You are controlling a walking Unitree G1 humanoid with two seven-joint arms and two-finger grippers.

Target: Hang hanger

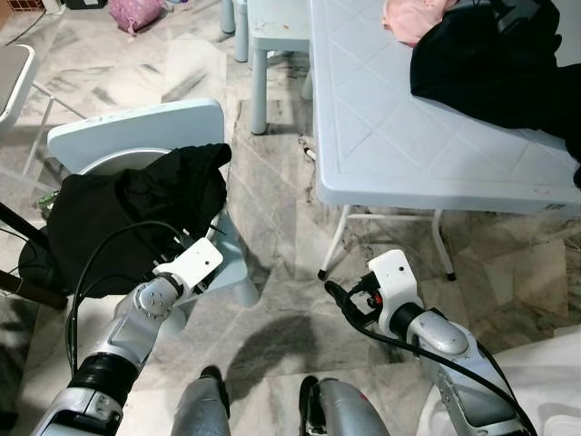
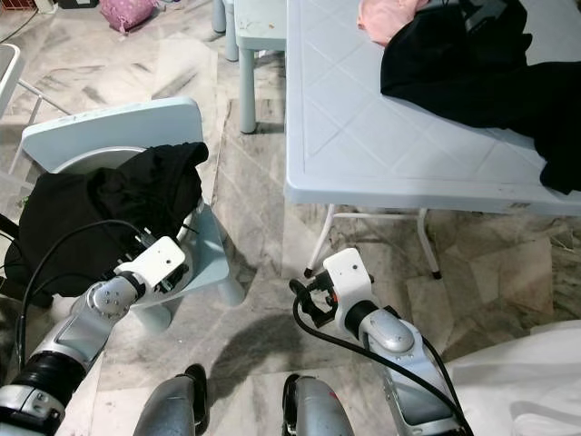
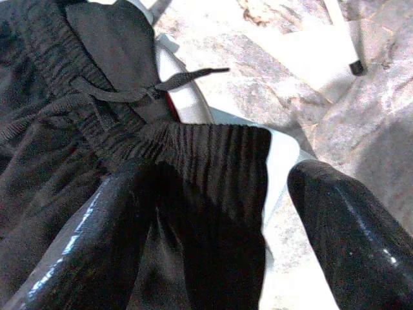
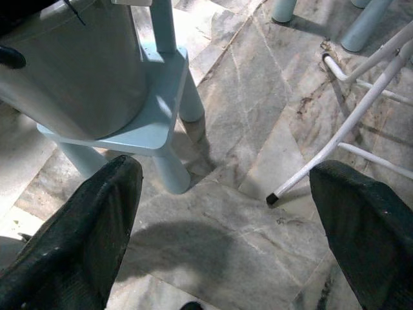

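Note:
A black garment (image 1: 127,213) with a drawstring waistband (image 3: 193,145) lies heaped over a metal pot on a small light-blue chair (image 1: 136,132) at my left. My left gripper (image 3: 219,226) hangs open just over the garment's near edge, one finger (image 3: 97,245) on each side of the waistband. In the head views its fingers reach onto the cloth (image 1: 172,247). My right gripper (image 4: 222,232) is open and holds nothing. It hovers high above the marble floor between the chair's foot and the table leg (image 1: 340,298). No hanger can be made out.
A light-blue plastic table (image 1: 408,136) stands at the right on thin white legs (image 4: 348,123), bearing black clothes (image 1: 490,64) and a pink cloth (image 1: 408,18). A small stool (image 1: 263,36) stands behind. White fabric (image 1: 545,372) lies at the lower right.

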